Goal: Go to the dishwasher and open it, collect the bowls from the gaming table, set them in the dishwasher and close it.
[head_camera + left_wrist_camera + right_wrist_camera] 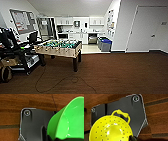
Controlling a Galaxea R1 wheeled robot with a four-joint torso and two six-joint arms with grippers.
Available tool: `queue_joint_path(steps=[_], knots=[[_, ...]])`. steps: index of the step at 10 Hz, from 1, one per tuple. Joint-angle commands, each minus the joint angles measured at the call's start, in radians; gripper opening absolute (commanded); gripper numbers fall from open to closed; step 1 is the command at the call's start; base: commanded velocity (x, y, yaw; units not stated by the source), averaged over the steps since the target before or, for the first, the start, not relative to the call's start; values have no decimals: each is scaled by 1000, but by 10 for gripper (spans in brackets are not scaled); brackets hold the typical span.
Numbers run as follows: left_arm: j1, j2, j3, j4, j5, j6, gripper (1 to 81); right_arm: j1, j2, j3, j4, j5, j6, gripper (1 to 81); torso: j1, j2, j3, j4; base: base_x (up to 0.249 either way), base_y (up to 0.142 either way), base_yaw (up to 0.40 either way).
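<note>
At the left arm, a bright green bowl [67, 119] sits tilted at the wrist, its hollow facing the camera and its lower rim meeting a dark part at the edge of the left wrist view. The jaws themselves cannot be made out there, so whether they are clamped on that rim I cannot tell. At the right arm, a yellow perforated bowl [110, 129], colander-like with a loop handle [122, 115] at its far edge, rides close to the wrist. A dark part touches its rim low in the right wrist view, yet the state of those jaws is also hidden. Under both lies brown wood-look floor [12, 119].

Both bowls look like thin moulded plastic: light, fairly stiff, glossy and therefore likely slippery. A pinch across the rim seems the sensible hold; the yellow one's loop offers a second place. Dropping either would probably do little harm.

Further out, the head view shows the gaming table [60, 47], with green field and rods, at about ten o'clock. A cluttered cart [22, 58] stands at nine o'clock, and a cable [60, 82] loops across the floor in front. The kitchenette lies at twelve o'clock, well beyond the table. The dishwasher [92, 38] appears to be the dark opening under the surface there, beside blue-lidded bins [105, 44].
</note>
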Motion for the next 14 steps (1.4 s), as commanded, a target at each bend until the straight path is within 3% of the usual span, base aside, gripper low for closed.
queue_joint_path(steps=[1, 14], knots=[[-54, -13, 14, 10, 30, 5, 10, 49, -8, 5, -3, -68, -3, 10, 0, 0, 0, 0, 148, 0, 0], [-49, -15, 23, 13, 28, 7, 10, 35, -5, 5, -6, -59, -3, 10, 0, 0, 0, 0, 154, -71, 0]])
